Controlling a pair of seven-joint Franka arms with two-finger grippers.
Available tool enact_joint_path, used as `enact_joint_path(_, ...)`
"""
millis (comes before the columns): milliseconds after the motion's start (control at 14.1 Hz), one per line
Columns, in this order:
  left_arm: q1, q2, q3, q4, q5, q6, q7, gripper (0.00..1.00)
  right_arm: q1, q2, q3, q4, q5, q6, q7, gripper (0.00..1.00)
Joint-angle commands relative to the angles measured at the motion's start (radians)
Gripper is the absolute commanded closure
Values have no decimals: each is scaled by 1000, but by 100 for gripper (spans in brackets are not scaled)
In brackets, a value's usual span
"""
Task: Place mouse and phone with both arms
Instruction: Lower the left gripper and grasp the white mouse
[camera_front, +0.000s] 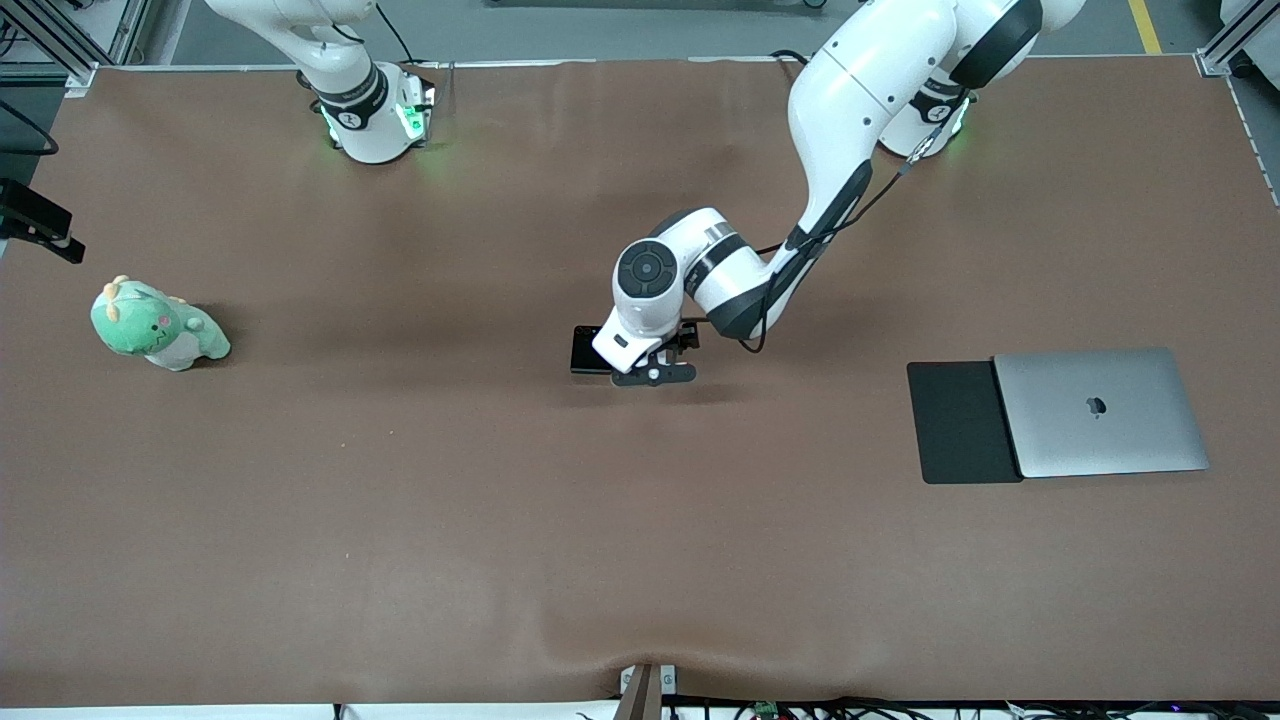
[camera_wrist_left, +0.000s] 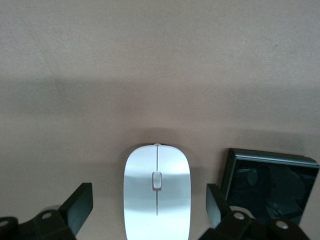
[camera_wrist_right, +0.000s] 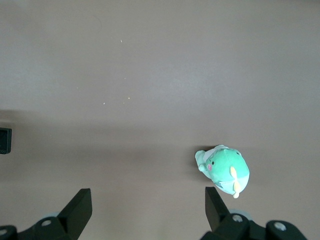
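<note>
Straddling the glossy white mouse (camera_wrist_left: 157, 192) beside the black phone (camera_wrist_left: 270, 184), the left gripper (camera_wrist_left: 150, 207) hangs spread wide.

The mouse (camera_wrist_left: 157, 192) beneath me is a small white oval, smooth and glossy, with a thin grey line down its middle and a little grey scroll wheel; it lies flat on the brown table (camera_wrist_left: 160, 75), near the table's middle, its long axis running straight between my left gripper's (camera_wrist_left: 150, 210) spread fingers, which touch neither side of it. Just beside it, apart by a narrow strip of table, lies the phone (camera_wrist_left: 270, 182), (camera_front: 585, 350), a black slab with rounded corners and a glossy face, flat on the table toward the right arm's end.
</note>
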Motion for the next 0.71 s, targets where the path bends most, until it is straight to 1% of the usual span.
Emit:
enact_joint_path(0,-22,36,13,30,23,31,-38,0,-20,5,6,23,8,-20,4,0)
enact_joint_path(212,-37,38,13,25,25,31,-55,0,-6,5,6,21,7,-20,11,0)
enact_joint_path(283,-37,37,16,22,23,31,-66,14,-4,7,7,21,8,-19,10,0)
enact_joint_path(354,-33,32,16,19,25,29,-96,42,-6,11,7,21,9,-19,8,0)
enact_joint_path(425,-34,29,16,17,26,26,-131,52,-4,14,7,21,9,-19,8,0)
enact_joint_path(566,-37,33,16,16,26,23,-136,58,-1,15,9,21,9,-19,10,0)
enact_joint_path(637,-37,29,16,5,26,20,-136,60,-1,15,9,21,9,-19,7,0)
